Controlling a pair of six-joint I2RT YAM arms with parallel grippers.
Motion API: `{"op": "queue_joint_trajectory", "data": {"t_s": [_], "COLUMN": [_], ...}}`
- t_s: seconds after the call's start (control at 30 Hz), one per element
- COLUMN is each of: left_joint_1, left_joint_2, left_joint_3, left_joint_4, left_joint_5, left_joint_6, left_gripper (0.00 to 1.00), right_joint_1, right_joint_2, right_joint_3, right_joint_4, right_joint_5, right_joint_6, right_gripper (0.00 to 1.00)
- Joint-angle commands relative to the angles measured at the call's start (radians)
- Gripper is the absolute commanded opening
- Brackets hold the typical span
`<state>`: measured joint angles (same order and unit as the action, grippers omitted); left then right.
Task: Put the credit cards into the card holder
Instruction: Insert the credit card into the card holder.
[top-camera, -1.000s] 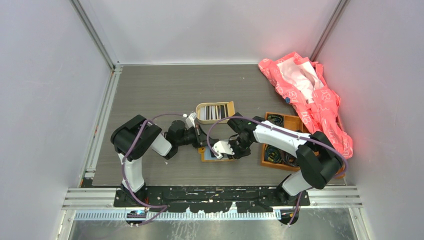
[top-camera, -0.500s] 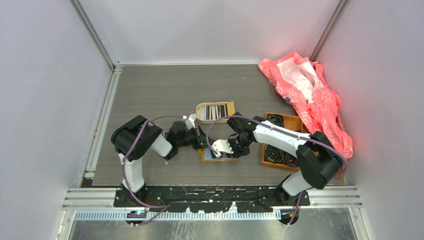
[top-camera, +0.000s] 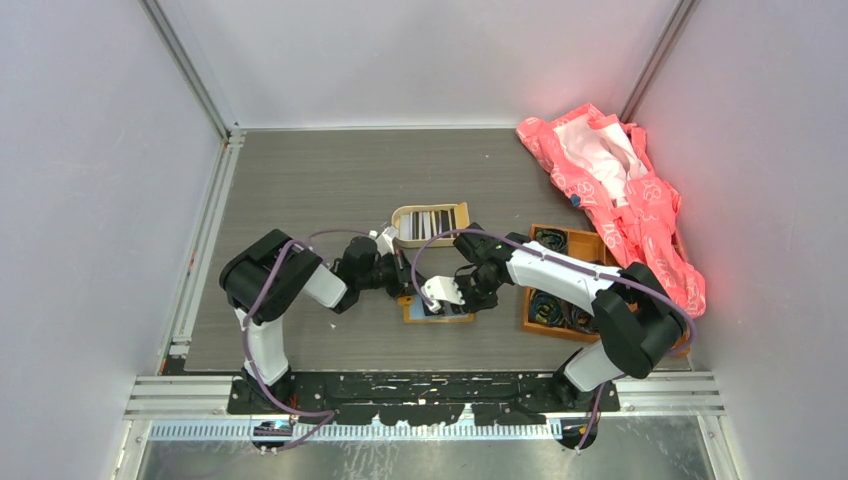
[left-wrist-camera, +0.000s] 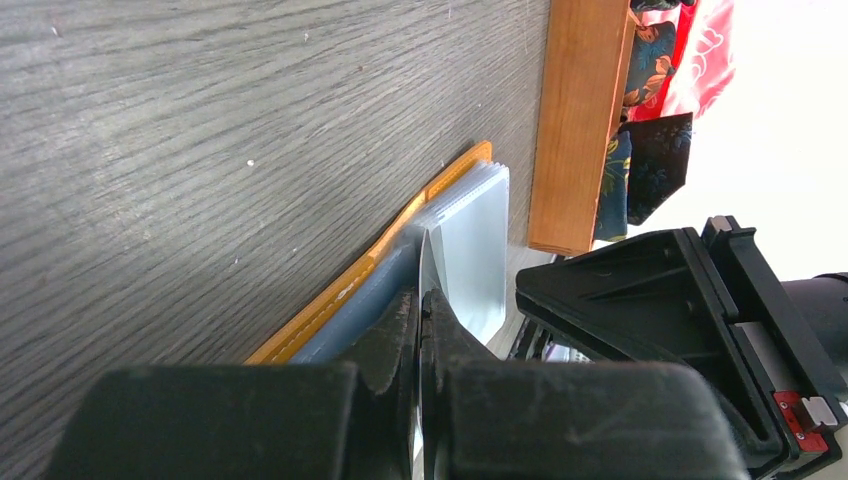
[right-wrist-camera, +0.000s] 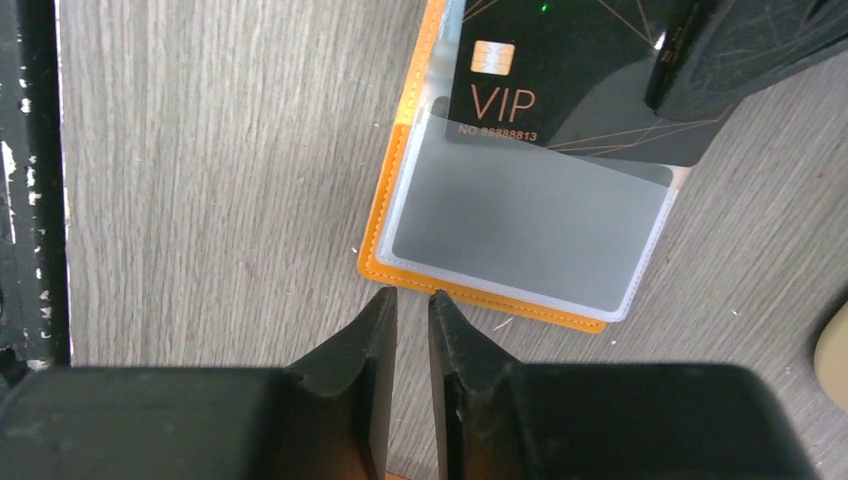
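Pinching, left gripper (left-wrist-camera: 422, 295): we see it clamped on VIP card (right-wrist-camera: 560, 90)
Right gripper (right-wrist-camera: 410, 297): barely parted, empty, lower centre, beside card holder (right-wrist-camera: 520, 230)

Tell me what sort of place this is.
Probably a robot lab test cell: plain white walls and metal frame rails box in a grey table holding practice props like the beige tin.

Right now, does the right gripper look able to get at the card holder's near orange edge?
Probably yes. The right gripper, jaws slightly apart, sits just short of the card holder, with bare table between. The left gripper pinches the black VIP card at the far end, clear of it.
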<state>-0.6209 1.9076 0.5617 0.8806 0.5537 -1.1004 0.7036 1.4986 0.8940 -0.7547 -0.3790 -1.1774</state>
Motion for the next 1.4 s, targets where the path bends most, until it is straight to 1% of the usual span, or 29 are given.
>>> {"op": "queue_joint_trajectory", "data": {"t_s": [0.0,0.17,0.37,0.73,1.03,1.37], "left_joint_1": [-0.004,-0.004,-0.006,-0.016,-0.017,-0.025], "left_joint_2": [-0.019,-0.020,-0.028,-0.035,-0.041,-0.022], "left_joint_3": [0.009,0.016,0.041,0.072,0.090,0.124], "left_joint_4": [-0.136,-0.140,-0.171,-0.249,-0.285,-0.301], "left_joint_5": [-0.024,-0.009,0.011,0.033,0.060,0.057], "left_joint_6": [0.045,0.048,0.058,0.077,0.087,0.092], "left_gripper": [0.00,0.00,0.00,0.00,0.00,0.00], "right_joint_1": [0.003,0.009,0.014,0.058,0.063,0.071], "right_joint_2": [-0.007,0.018,0.028,0.075,0.084,0.084], "right_joint_3": [0.011,0.020,0.017,0.028,0.030,0.031], "right_joint_4": [0.049,0.058,0.062,0.087,0.103,0.107], "right_joint_5": [0.025,0.090,0.093,0.155,0.175,0.177], "right_joint_6": [0.029,0.044,0.044,0.077,0.096,0.102], "right_gripper": [0.24,0.25,0.26,0.26,0.26,0.26]}}
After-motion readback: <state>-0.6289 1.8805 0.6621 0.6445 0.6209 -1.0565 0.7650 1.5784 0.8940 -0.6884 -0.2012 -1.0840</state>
